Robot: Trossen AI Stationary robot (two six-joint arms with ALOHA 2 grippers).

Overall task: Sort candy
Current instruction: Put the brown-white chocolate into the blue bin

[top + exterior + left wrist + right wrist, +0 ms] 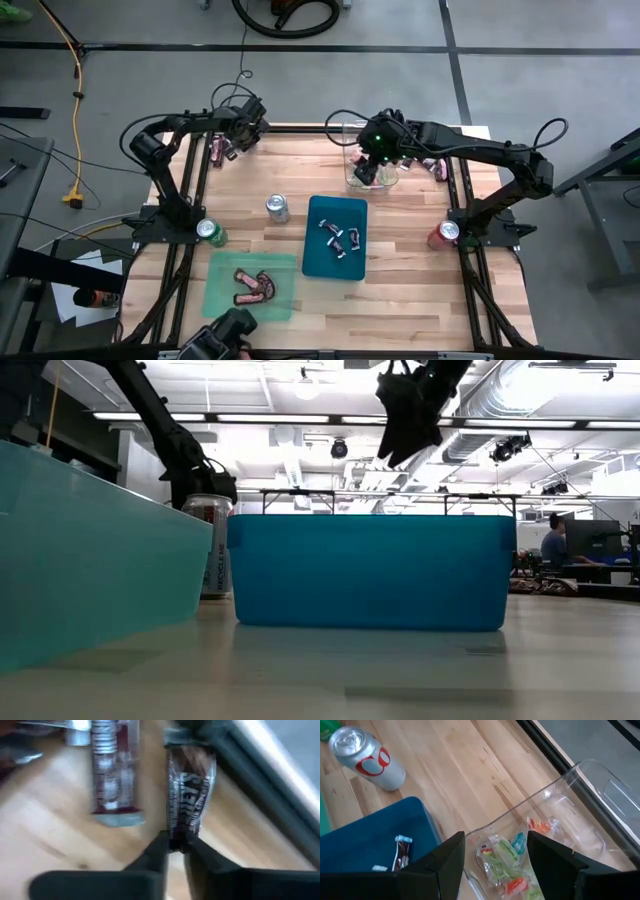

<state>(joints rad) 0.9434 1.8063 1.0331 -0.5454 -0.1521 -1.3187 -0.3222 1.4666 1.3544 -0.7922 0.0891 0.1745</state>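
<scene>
left pincer (228, 150) sits at the upper left of the counter (420, 300), up against the frame rail, and the left wrist view shows it clenched on the end of a dark brown wrapped bar (189, 795). that bar's long axis runs straight away from the fingertips (159, 847). just beside it a red-and-silver bar (111, 770) lies flat on the wood, roughly parallel.

moving right in the high view: a green can (211, 232) at left centre, and below it the light green tray (222, 300) holding red-brown bars (254, 286), lying at mixed angles. a silver can (276, 207) stands near centre. next, the blue tray (318, 262) with dark and silver wrapped pieces (340, 240) scattered in its middle.

upper right of centre, the right pincer (374, 165) hangs over the clear tub (590, 805), fingers spread wide, nothing between them. inside the tub: tiny green, orange-red and blue sweets (507, 862) in a loose heap. more candy (437, 167) lies by the right rail, and a red can (443, 234) stands at the right edge.
</scene>
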